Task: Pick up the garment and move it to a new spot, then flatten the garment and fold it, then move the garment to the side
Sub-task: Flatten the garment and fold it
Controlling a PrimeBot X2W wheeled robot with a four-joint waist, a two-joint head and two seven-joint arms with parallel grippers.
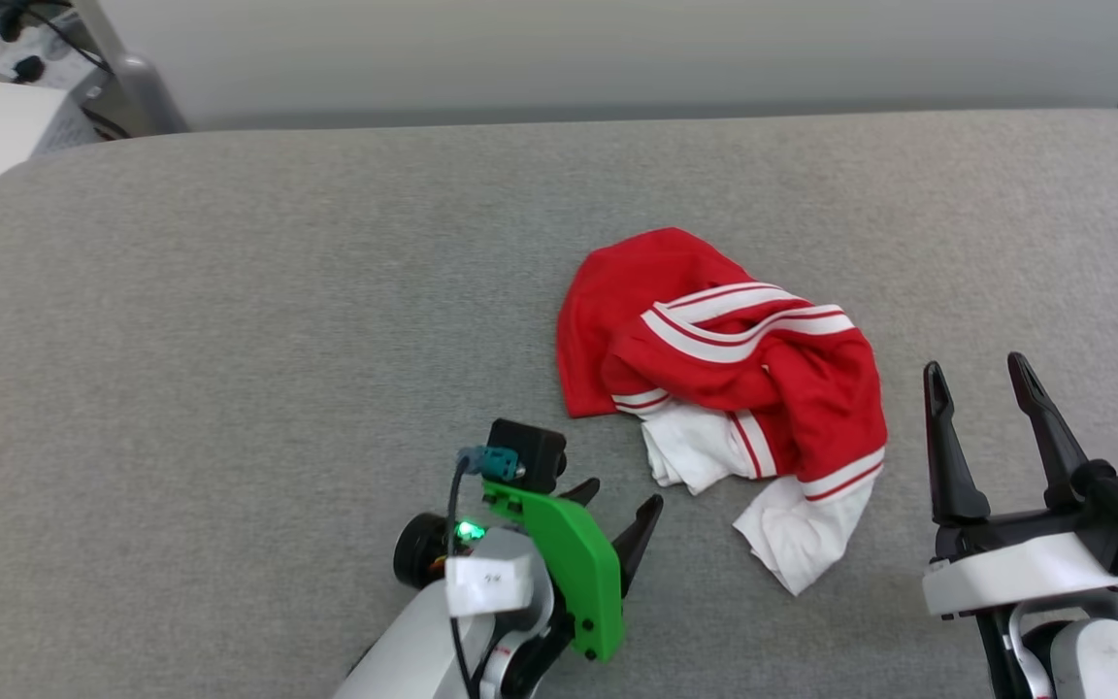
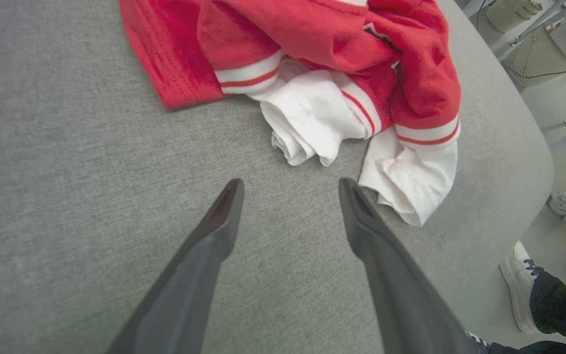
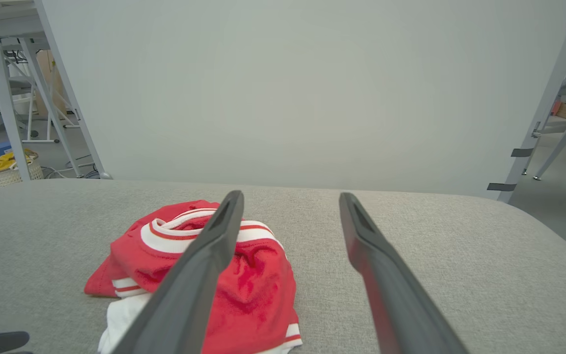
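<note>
Garment (image 1: 714, 359): red body, white sleeves, trim bands striped white and red
Table (image 1: 229, 340): plain heathered grey cloth
Left end effector (image 1: 623, 492): black, bright green bracket (image 1: 574, 563) behind it
Right end effector (image 1: 974, 365): black, on white housing (image 1: 1015, 573)
Person's shoe (image 2: 516, 280): white, dark laces

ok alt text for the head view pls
A crumpled red and white garment lies on a grey surface. The open left gripper sits just below-left of it, the open right gripper to its right, neither touching it.
</note>
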